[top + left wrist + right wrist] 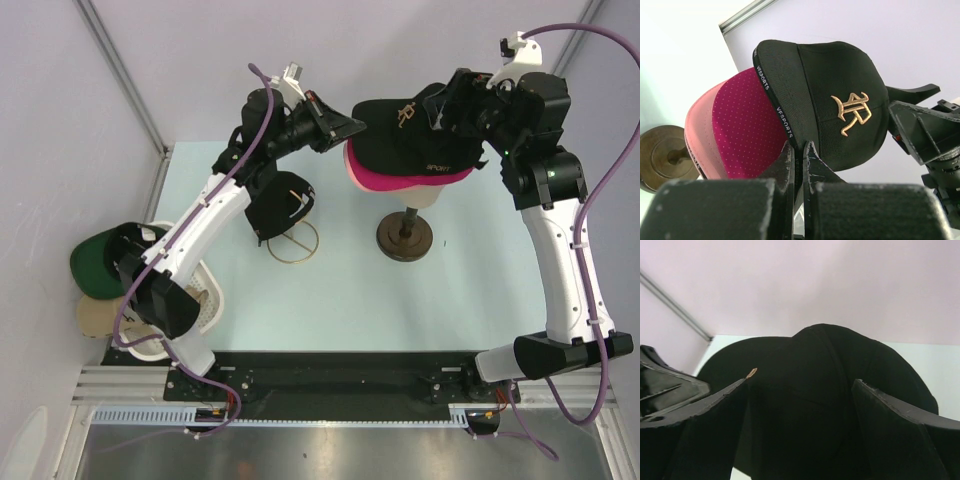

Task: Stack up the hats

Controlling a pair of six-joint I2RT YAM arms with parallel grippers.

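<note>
The left hand (347, 128) shuts off the left side of the hat stack (410, 150), and the right hand (452, 106) its right and rear. A ring stand (293, 243) with a cap (272, 208) blocks the bench's (470, 290) left middle. A basket (207, 305) crowds its left edge. Front and right stay open.

The left arm (215, 205) and right arm (565, 260) reach inward, raised; the left end effector (799, 150) is pinched closed, the right end effector (800, 390) spread wide.

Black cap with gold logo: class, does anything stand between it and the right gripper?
Nothing visible does. The open right gripper straddles the crown of the black cap directly, with only cap fabric between its jaws.
</note>
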